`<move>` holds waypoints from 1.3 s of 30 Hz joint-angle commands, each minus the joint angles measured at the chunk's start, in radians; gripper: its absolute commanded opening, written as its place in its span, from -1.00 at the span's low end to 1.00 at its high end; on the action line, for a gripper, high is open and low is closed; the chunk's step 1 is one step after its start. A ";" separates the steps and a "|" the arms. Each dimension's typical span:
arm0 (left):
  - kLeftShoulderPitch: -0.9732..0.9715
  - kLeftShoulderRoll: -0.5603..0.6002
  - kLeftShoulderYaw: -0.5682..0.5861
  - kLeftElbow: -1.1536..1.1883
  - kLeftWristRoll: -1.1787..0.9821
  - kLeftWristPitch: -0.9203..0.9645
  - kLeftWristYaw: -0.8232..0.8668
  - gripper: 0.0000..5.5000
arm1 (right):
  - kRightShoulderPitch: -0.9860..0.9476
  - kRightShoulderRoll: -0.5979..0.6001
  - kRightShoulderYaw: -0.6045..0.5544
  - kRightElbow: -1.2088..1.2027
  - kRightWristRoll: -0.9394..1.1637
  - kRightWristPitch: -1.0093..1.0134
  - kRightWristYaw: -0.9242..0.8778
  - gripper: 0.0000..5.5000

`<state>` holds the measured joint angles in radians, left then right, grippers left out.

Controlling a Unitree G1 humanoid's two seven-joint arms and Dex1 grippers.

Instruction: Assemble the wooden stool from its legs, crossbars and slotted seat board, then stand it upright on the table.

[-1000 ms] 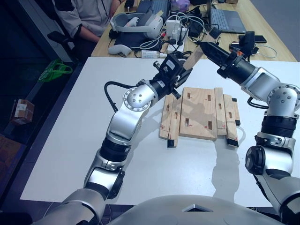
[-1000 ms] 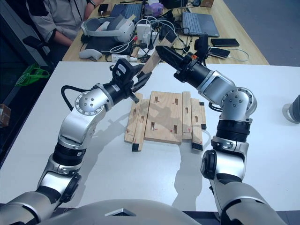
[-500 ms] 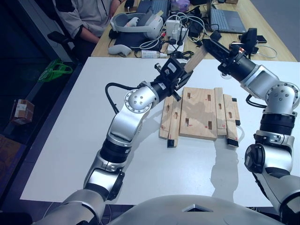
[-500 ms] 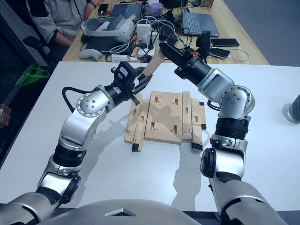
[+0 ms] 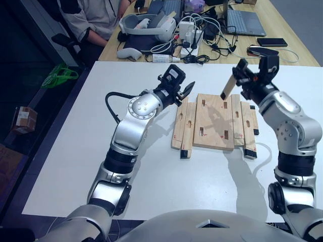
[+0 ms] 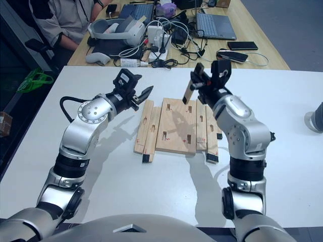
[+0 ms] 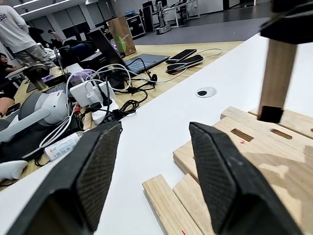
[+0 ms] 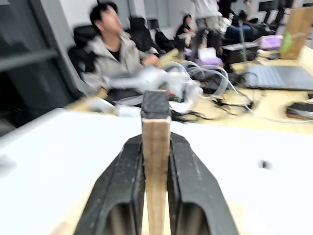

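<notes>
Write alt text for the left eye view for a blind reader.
The right gripper holds a wooden leg tilted over the far edge of the slotted seat board, which lies flat on the table between other wooden pieces. The left gripper hangs open and empty by the board's far left corner.

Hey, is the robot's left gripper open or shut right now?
Open. The left gripper has its two fingers wide apart, with nothing held between them.
</notes>
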<state>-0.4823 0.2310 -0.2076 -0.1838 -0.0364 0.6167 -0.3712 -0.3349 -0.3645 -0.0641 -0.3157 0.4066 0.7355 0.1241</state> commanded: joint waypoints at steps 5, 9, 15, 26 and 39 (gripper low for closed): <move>0.019 -0.020 0.044 -0.016 -0.035 0.063 0.020 -0.07 | 0.245 -0.047 -0.012 -0.091 -0.202 -0.031 -0.075 -0.86; 0.020 -0.019 0.041 -0.020 -0.033 0.063 0.022 -0.07 | 0.255 0.008 -0.062 -0.062 -0.177 -0.060 -0.065 -0.86; 0.018 -0.019 0.035 -0.021 -0.026 0.057 0.025 -0.07 | 0.184 0.043 -0.081 0.003 -0.163 -0.128 -0.025 -0.86; 0.014 -0.018 0.024 -0.020 -0.025 0.060 0.026 -0.07 | 0.187 0.111 -0.082 0.114 -0.196 -0.145 -0.055 -0.86; 0.023 -0.018 0.031 -0.022 -0.027 0.056 0.038 -0.07 | 0.252 0.087 -0.133 -0.145 -0.197 0.110 -0.077 -0.86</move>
<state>-0.4590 0.2078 -0.1784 -0.2027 -0.0695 0.6673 -0.3369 -0.0989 -0.2757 -0.1905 -0.4408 0.2081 0.8143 0.0488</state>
